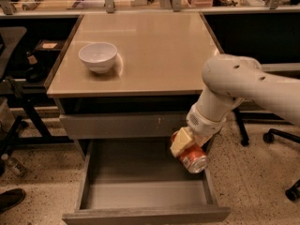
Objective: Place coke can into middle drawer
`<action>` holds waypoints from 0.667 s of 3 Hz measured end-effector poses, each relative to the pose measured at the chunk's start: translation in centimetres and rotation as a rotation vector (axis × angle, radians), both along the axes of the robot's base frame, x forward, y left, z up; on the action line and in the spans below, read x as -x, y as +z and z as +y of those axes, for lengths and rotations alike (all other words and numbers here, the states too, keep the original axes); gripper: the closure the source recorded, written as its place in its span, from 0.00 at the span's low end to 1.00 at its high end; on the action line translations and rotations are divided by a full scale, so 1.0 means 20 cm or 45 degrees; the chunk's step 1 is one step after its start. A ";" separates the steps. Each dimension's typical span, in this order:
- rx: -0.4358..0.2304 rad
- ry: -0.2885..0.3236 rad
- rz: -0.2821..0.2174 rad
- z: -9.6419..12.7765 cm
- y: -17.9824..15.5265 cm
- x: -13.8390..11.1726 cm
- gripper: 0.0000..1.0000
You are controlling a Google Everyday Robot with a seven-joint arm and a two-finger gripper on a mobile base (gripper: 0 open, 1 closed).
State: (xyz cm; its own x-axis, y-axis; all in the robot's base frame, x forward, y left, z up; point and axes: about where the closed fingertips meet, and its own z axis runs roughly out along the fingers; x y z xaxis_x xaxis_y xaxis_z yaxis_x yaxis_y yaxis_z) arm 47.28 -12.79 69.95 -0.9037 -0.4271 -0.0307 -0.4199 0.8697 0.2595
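Note:
The coke can (192, 158) is red-orange with a silver end, tilted, held in my gripper (183, 145) at the right rear of the open middle drawer (143, 172). The gripper is shut on the can, its pale fingers (181, 143) clamped across the can's upper part. The can hangs just above the drawer's right side wall and floor; I cannot tell if it touches them. The drawer is pulled out wide, with a flat grey floor and a plain front (145, 216). My white arm (243, 86) reaches in from the right.
A white bowl (98, 56) sits on the tan tabletop (154, 50) at the left. A shut grey drawer front (124, 124) with faint scratch marks is above the open drawer. Office chair wheels (269, 136) stand at the right. A shoe (9, 198) is at the lower left.

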 end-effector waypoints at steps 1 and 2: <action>-0.011 -0.090 0.077 0.00 -0.27 0.01 1.00; -0.033 -0.155 0.142 0.00 -0.50 0.02 1.00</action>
